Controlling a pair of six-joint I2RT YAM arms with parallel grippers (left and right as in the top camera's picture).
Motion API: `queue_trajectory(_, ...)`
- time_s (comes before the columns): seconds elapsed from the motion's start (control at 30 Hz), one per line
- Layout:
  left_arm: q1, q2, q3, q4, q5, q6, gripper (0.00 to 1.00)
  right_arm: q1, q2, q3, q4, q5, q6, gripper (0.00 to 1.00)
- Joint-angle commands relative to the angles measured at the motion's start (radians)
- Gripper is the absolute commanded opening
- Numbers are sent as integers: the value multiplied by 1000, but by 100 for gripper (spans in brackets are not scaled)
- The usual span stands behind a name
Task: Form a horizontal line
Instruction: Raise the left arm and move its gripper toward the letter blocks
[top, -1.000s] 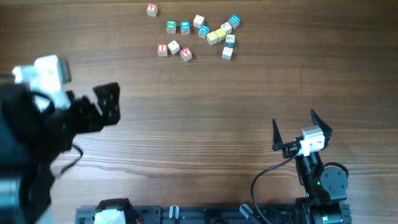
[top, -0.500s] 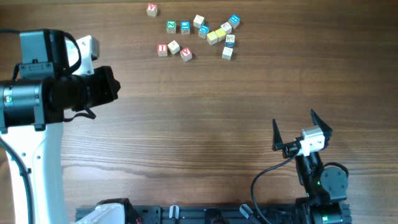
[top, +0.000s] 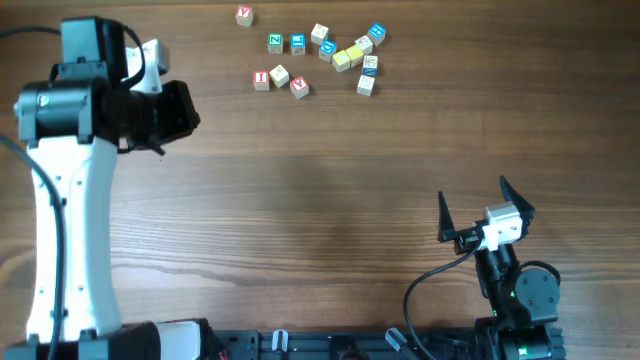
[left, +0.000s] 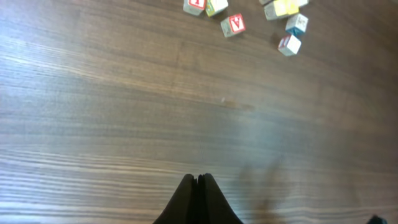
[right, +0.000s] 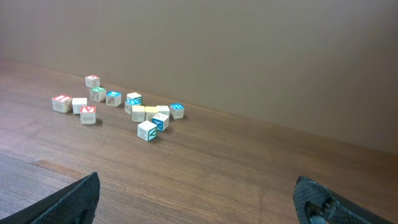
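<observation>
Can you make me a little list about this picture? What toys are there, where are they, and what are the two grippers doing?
toys: small letter blocks with red, blue, green and yellow faces
where: bunched loosely at the far side of the table
line made: not yet
left gripper: shut, empty, over bare wood, short of the blocks
right gripper: open, empty, far from the blocks

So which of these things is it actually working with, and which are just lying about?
For the job: the letter blocks, including the lone block set apart from the rest; the left tool, shut; the right tool, open.
Just there: the table; the black cable by the right arm.
</observation>
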Motion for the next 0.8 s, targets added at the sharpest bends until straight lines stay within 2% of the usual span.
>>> queue_trajectory(0.0,-5,64,14,33,-68,-68,4,-6,-8,-5,3,13,-2,100)
queue_trajectory(0.27,-5,153,14,89,-82,-71,4,-6,-8,-5,3,13,-2,100)
queue_trajectory(0.57,-7,200,14,257,-153,-123,4,-6,-8,-5,3,13,-2,100)
queue_trajectory(0.77,-9,307,14,343,-168,-123,4,-6,-8,-5,3,13,-2,100)
